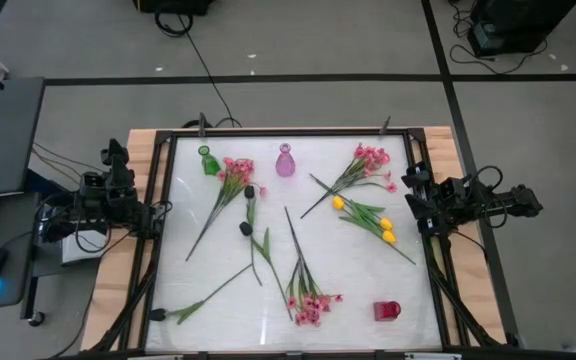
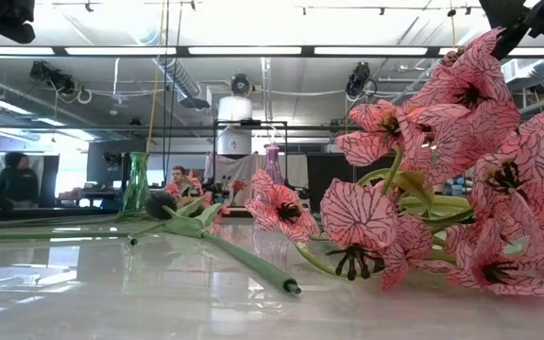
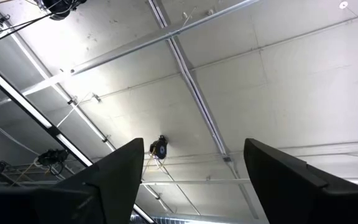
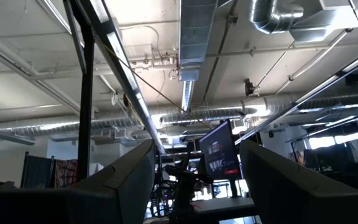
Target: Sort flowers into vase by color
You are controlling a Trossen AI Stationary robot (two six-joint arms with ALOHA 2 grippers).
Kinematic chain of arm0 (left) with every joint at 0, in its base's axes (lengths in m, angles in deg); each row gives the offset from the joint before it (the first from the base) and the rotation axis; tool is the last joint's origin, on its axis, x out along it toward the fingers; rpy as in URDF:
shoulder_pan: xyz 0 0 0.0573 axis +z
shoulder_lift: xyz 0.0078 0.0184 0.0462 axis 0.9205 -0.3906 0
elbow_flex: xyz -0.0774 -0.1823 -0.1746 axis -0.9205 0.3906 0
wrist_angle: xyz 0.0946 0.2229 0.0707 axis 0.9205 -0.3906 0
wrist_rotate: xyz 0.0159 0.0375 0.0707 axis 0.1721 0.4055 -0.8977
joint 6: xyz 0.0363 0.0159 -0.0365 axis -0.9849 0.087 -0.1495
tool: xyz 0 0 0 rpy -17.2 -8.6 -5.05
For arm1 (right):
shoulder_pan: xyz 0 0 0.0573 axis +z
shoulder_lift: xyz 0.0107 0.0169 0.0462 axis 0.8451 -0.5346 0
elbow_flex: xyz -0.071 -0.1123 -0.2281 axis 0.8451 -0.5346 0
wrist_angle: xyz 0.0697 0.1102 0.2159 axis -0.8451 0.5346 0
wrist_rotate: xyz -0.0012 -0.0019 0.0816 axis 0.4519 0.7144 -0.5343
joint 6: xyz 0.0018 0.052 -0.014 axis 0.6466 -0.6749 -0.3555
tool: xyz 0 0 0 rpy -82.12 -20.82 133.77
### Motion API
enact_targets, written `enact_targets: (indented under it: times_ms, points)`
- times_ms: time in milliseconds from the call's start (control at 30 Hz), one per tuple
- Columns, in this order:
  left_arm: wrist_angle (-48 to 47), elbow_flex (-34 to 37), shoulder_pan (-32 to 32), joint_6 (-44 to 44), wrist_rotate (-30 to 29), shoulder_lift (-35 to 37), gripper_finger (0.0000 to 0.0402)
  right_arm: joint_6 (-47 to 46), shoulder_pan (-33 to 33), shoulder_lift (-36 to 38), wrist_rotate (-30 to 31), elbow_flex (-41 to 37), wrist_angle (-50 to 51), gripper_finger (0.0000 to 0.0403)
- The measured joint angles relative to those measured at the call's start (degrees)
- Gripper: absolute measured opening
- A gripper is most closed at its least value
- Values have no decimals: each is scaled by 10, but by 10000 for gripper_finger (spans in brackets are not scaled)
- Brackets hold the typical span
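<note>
Flowers (image 1: pixel 305 290) lie scattered among three vases (image 1: pixel 285 162).

I have both arms folded back at the counter's side edges. My left claw (image 3: pixel 188 180) sits at the left edge, tilted upward, fingers (image 3: pixel 120 177) spread apart with nothing between them. My right claw (image 4: pixel 194 180) sits at the right edge, likewise upturned, fingers parted and empty.

High view straight down over the whole counter (image 1: pixel 168 300). Low view level at counter height, close behind pink blossoms (image 2: pixel 461 170), shared with overhead. Wrist views aimed at ceiling.
</note>
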Motion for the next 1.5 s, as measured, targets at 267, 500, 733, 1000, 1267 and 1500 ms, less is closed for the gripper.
enact_targets:
  times_ms: [267,500,733,1000,1267,1500]
  points:
    - [0,0,0,0,0,0,283,0,0,0,5,0,-4,242]
    - [0,0,0,0,0,0,283,-1,0,0,4,0,-9,242]
    - [0,0,0,0,0,0,283,-1,0,0,5,0,-8,242]
    - [0,0,0,0,0,0,283,3,0,0,52,0,-8,242]
    - [0,0,0,0,0,0,283,5,0,0,61,0,-8,242]
    - [0,0,0,0,0,0,283,5,0,0,61,0,-8,242]
